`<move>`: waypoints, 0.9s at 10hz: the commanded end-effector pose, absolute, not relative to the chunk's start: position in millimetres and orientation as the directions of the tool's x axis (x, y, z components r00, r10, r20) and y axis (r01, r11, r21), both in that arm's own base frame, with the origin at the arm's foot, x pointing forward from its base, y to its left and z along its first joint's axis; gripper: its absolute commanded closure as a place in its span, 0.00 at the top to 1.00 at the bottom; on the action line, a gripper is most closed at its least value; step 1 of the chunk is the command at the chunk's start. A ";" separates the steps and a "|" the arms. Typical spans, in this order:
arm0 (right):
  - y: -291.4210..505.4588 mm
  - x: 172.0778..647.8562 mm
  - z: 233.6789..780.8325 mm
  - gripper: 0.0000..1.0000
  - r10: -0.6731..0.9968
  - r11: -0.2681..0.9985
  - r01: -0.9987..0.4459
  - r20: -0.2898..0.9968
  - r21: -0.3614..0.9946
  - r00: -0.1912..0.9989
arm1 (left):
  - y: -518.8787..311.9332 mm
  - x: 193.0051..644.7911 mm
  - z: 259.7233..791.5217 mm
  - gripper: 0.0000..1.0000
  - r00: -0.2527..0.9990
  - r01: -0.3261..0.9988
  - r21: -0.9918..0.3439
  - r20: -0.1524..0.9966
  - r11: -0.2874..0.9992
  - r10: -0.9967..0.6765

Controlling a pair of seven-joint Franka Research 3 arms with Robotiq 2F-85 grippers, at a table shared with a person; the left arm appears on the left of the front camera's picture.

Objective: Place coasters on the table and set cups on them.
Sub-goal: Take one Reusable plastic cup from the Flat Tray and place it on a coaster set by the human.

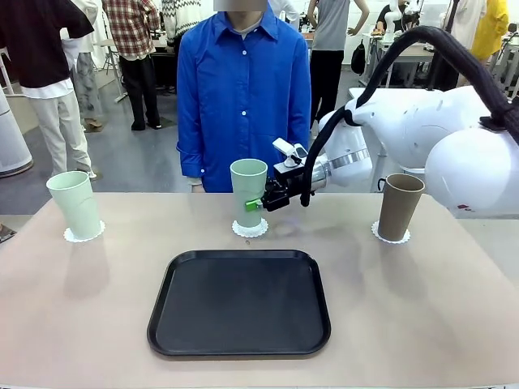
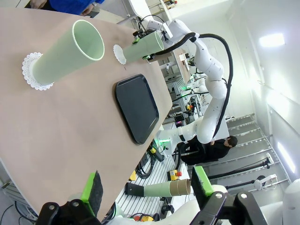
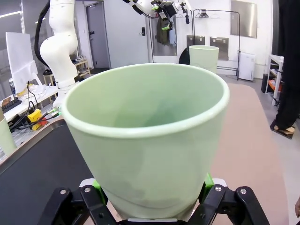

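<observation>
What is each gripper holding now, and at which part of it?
The right gripper holds the middle mint green cup by its lower side wall, over a coaster. The left gripper is open and holds nothing.

We see three matt tumblers: the left mint cup (image 1: 75,204), the middle mint cup (image 1: 248,190) with a smooth, softly sheened rim, and the taupe cup (image 1: 400,207). The left and taupe cups each stand on, and the middle one is held just above, a thin white paper coaster (image 1: 84,234) with a lacy, scalloped edge. The worktop (image 1: 422,308) looks smooth and matt, beige-pink. The black tray (image 1: 240,302) seems plastic with a satin finish. The right tool (image 1: 258,203) is black hard plastic or metal with green rubbery pads; its arm casing (image 1: 422,113) is glossy white. The person's shirt (image 1: 243,97) is blue woven cloth.
</observation>
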State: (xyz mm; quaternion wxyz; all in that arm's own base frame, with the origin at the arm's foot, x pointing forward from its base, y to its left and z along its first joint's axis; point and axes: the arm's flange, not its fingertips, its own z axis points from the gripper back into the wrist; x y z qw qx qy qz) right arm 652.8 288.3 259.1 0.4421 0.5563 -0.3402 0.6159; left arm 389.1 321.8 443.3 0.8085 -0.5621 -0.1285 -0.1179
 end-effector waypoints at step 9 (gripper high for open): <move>285.7 670.0 236.2 1.00 0.204 -0.369 -0.924 0.979 0.095 0.019 | 322.1 388.2 445.2 1.00 0.940 0.332 -0.878 0.338 0.346 -0.044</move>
